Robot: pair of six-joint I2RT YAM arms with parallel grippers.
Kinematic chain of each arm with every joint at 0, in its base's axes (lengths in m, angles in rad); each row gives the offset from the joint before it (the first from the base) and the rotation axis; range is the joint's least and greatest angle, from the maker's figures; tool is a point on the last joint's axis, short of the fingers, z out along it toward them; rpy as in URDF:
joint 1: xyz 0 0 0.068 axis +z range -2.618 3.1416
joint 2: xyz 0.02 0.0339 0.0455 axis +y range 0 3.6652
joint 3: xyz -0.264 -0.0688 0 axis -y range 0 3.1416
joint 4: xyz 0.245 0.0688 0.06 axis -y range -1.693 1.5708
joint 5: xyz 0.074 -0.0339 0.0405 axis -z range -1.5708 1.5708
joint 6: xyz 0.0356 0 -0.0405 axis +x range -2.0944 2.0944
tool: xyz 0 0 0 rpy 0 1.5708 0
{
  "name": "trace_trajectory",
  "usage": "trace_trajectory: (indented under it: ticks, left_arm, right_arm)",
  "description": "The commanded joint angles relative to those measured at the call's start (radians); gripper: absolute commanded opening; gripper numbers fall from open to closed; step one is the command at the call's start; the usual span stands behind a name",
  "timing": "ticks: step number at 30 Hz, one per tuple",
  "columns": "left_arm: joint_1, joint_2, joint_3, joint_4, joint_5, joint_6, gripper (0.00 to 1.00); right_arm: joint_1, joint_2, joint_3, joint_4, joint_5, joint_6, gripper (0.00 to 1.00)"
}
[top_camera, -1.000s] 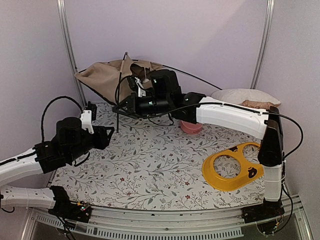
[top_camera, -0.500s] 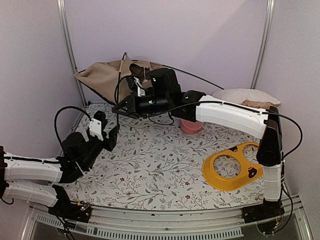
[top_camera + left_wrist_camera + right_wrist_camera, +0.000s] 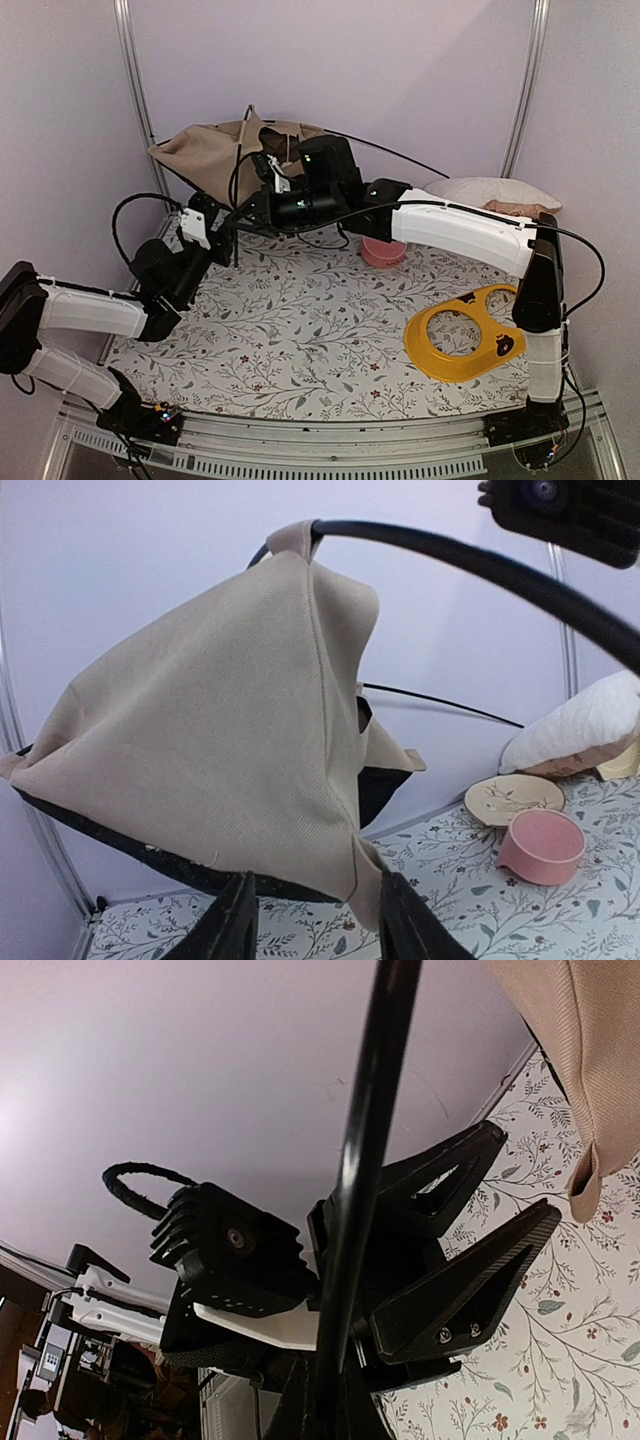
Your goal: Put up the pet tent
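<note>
Presently the pet tent [image 3: 215,150] is seen slumped at eleven o'clock on the floral table [image 3: 300,340], against the back wall. One thin black pole [image 3: 365,1140] is clamped in the closed right gripper [image 3: 243,213]. The left gripper [image 3: 315,880] is raised just in front of the tan fabric, its fingers spread apart. A pink bowl [image 3: 383,253] is placed at one o'clock.

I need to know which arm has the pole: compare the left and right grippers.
The right gripper is shut on the black pole; the left gripper is open and holds nothing. The right gripper reaches in from the right side; the left gripper comes up from the near left, facing the tan tent. Both sit close together by the tent.
</note>
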Motion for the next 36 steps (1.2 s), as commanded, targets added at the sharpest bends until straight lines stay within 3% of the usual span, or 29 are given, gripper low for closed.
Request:
trace_trajectory:
  ticks: [1,23,27,31,36]
  left_arm:
    - [0.020,0.032,0.032,0.012,0.125,-0.003,0.42]
    - [0.055,0.181,0.104,0.078,0.121,-0.059,0.36]
    - [0.055,0.188,0.111,0.077,0.115,-0.059,0.28]
    - [0.055,0.178,0.100,0.059,0.121,-0.070,0.02]
    - [0.038,0.136,0.049,0.066,0.107,-0.099,0.00]
  right_arm:
    - [-0.022,0.020,0.036,-0.004,0.035,-0.033,0.00]
    - [-0.024,0.033,0.065,-0.020,0.037,-0.024,0.00]
    - [-0.023,0.033,0.066,-0.020,0.038,-0.025,0.00]
    - [-0.024,0.034,0.069,-0.020,0.038,-0.025,0.00]
    - [-0.025,0.040,0.078,-0.020,0.046,-0.034,0.00]
